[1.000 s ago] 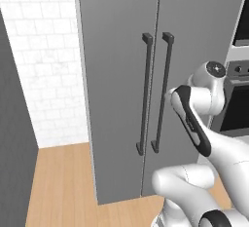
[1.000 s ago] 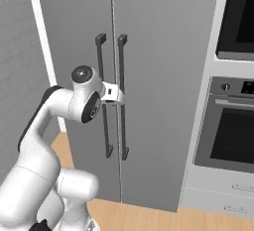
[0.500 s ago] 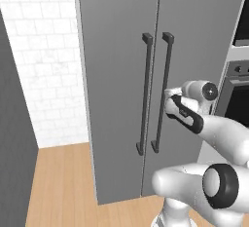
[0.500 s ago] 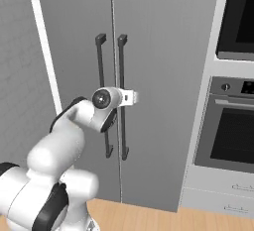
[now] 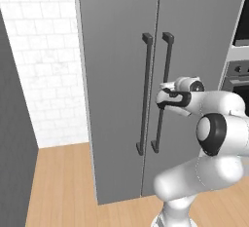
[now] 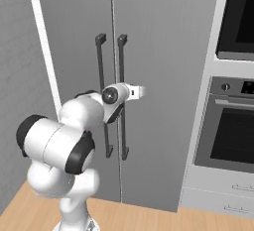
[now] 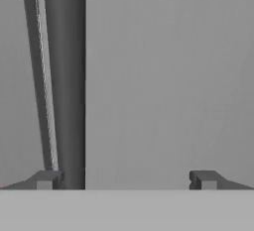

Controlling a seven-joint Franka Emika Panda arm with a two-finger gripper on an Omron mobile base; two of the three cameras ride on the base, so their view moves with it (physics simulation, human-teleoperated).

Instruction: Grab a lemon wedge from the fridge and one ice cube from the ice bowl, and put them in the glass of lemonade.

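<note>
The fridge (image 5: 116, 75) is a tall grey cabinet with both doors shut, so the lemon wedge is hidden. Two dark vertical bar handles run down its middle, the left handle (image 5: 145, 94) and the right handle (image 5: 164, 89). My gripper (image 5: 160, 100) is open and reaches level at the right handle, about halfway up it. In the right base view the gripper (image 6: 141, 92) pokes out just past that handle (image 6: 122, 96). In the hand view the gripper (image 7: 125, 180) faces the door close up, and the dark bar (image 7: 68, 76) runs just inside one fingertip (image 7: 45, 180). The ice bowl and the glass of lemonade are out of view.
A black oven and microwave column (image 6: 232, 126) stands right of the fridge, with pale drawers (image 6: 218, 195) under it. A white tiled wall (image 5: 44, 65) and a dark grey wall (image 5: 14, 133) close off the left. Wooden floor (image 5: 63, 182) lies in front.
The arm has stretched forward and lowered its elbow, bringing the hand closer in at the right handle. The jaws have stayed open.
</note>
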